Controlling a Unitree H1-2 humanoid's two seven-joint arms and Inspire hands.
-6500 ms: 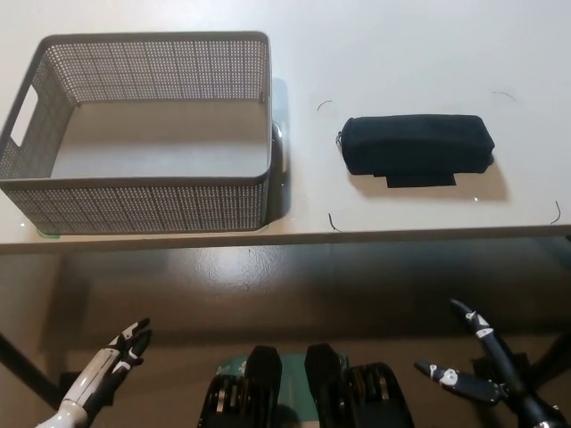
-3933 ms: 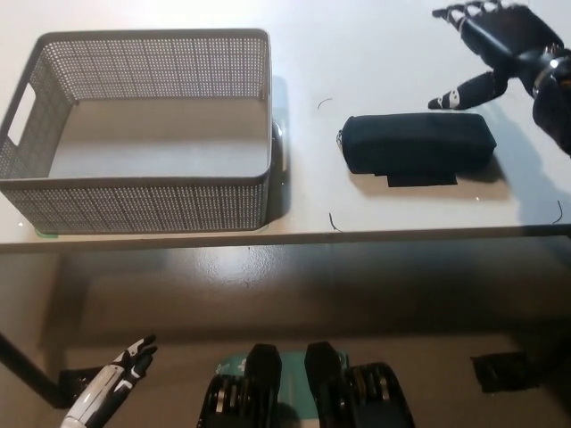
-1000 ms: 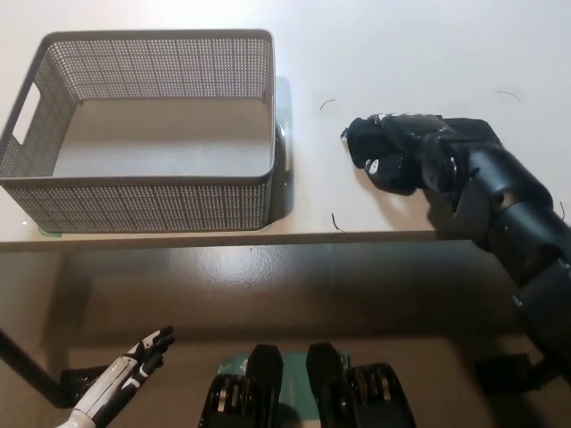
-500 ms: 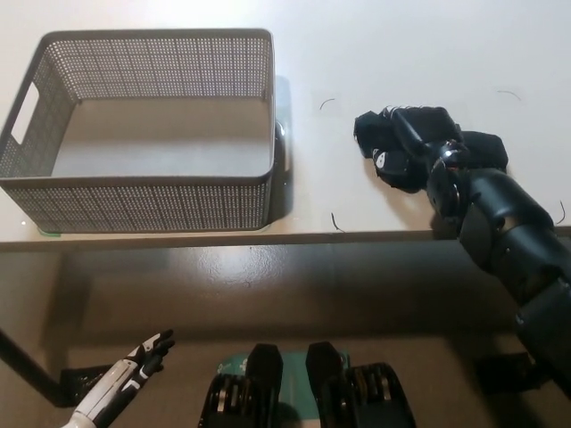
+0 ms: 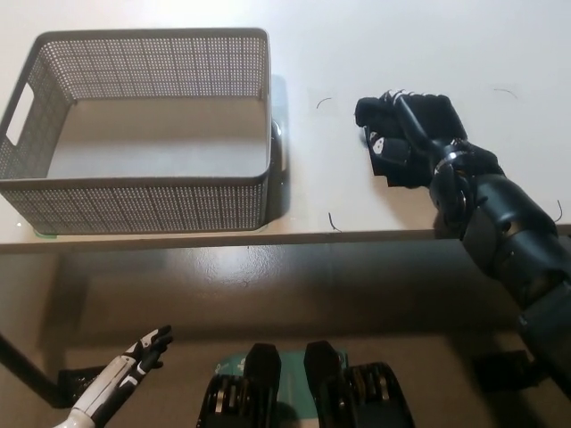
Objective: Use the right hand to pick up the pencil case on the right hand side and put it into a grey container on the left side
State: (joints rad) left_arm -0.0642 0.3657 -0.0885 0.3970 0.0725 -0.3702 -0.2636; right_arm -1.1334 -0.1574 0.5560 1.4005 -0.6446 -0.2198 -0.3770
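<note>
Pencil case [image 5: 419, 111], one dark fabric pouch, sits toward the right end of the worktop [image 5: 375, 36], back from the front edge, largely covered by the robot's black hand. How its long axis runs cannot be told, because only a bunched dark part shows around the fingers, and whether it is touching the surface or lifted off it is also unclear.

Starting at the left: one white left hand [image 5: 125, 379] rests low at the bottom left, below the worktop's front edge, with its fingers spread and nothing in it.

On the left half of the worktop stands one grey container [image 5: 143, 209], a rectangular mesh basket with a cut-out handle in its left wall. Its front wall runs close along the front edge of the worktop. Nothing lies inside it; only its bare floor shows.

Between the basket and the pouch there are a few thin curved marks on the pale surface, with one more near the far right edge.

At the right, one black right hand [image 5: 406, 143] comes in over the front edge from the lower right. Its fingers are curled closed around the dark pouch, gripping it well apart from the basket.
</note>
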